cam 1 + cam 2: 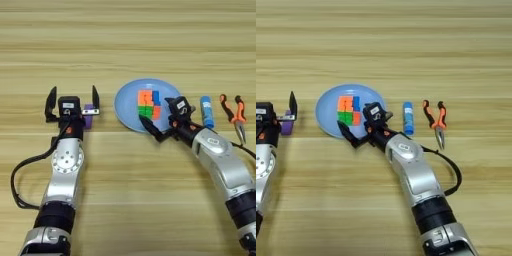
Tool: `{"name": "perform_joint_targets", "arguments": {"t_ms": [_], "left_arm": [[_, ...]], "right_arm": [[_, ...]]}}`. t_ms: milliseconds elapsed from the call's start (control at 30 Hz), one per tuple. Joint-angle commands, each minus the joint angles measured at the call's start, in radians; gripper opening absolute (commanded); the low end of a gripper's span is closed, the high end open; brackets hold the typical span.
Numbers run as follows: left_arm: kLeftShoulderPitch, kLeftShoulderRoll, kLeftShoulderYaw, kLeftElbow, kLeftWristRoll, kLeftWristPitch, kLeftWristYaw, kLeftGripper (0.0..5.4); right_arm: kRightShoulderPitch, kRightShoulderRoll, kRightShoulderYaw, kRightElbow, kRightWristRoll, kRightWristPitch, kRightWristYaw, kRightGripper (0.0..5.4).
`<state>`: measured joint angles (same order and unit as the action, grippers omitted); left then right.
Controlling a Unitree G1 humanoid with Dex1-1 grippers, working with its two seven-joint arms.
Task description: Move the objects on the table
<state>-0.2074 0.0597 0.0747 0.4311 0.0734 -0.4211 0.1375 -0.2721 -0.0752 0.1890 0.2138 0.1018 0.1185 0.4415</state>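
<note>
A round light-blue plate (125, 104) lies on the table (125, 45) at the middle. The multicoloured puzzle cube (149, 104) sits in it. My right gripper (164, 118) is open at the plate's near right rim, close to the cube, one finger (150, 128) over the front rim. It holds nothing. On the left, my left gripper (73, 100) is open wide with its fingers pointing away from me. The small purple block (89, 116) rests on the table beside its right finger, partly hidden by the gripper body.
A blue glue stick (206, 111) lies just right of the plate. Orange-handled pliers (234, 115) lie further right, tips toward me. A black cable (20, 175) loops beside my left forearm.
</note>
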Motion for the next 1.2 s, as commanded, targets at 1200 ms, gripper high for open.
{"name": "perform_joint_targets", "arguments": {"t_ms": [1200], "left_arm": [[0.005, 0.019, 0.016, -0.004, 0.006, 0.012, 0.002, 5.37]], "right_arm": [[-0.17, 0.154, -0.046, 0.385, -0.054, -0.237, -0.118, 5.4]]}}
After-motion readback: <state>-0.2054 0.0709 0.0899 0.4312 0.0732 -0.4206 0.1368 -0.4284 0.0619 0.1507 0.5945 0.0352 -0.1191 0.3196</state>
